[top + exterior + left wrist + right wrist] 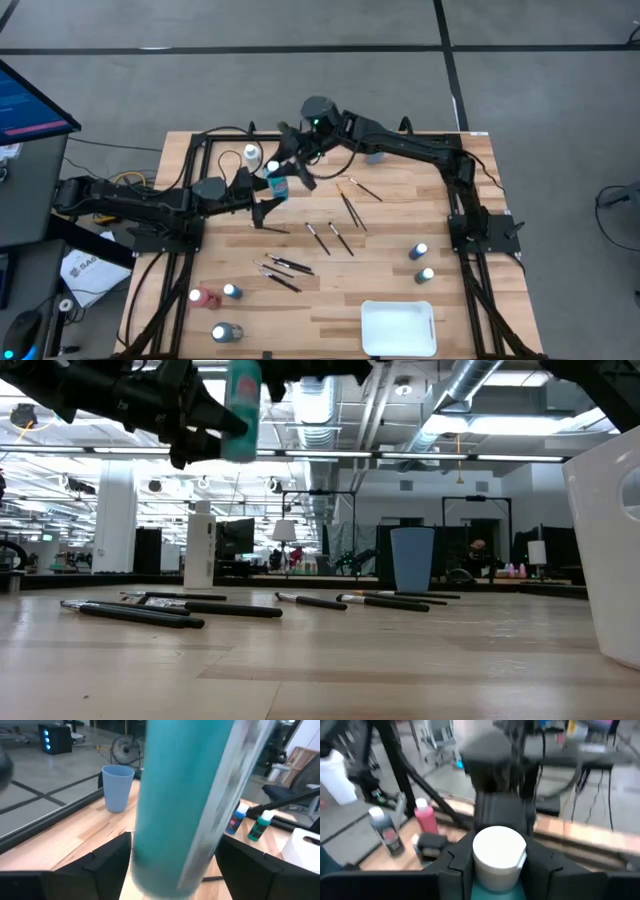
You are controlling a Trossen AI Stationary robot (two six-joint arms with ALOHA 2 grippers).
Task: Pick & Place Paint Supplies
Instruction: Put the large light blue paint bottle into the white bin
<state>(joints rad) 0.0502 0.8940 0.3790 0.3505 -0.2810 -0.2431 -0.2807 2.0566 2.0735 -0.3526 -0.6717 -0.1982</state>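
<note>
While the left fingers (107, 865) stand apart around the teal bottle (277, 184), the right fingers (455, 865) pinch its white cap (499, 850).

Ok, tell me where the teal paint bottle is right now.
In the high view the teal paint bottle is held above the table's far-left part, between the left gripper and right gripper, near a white bottle.

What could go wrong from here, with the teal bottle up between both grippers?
The teal bottle hangs in mid-air; the right gripper pinches only its white cap, which might slip or twist off. The left gripper fingers flank the body with gaps, so a drop could hit the brushes below.
</note>
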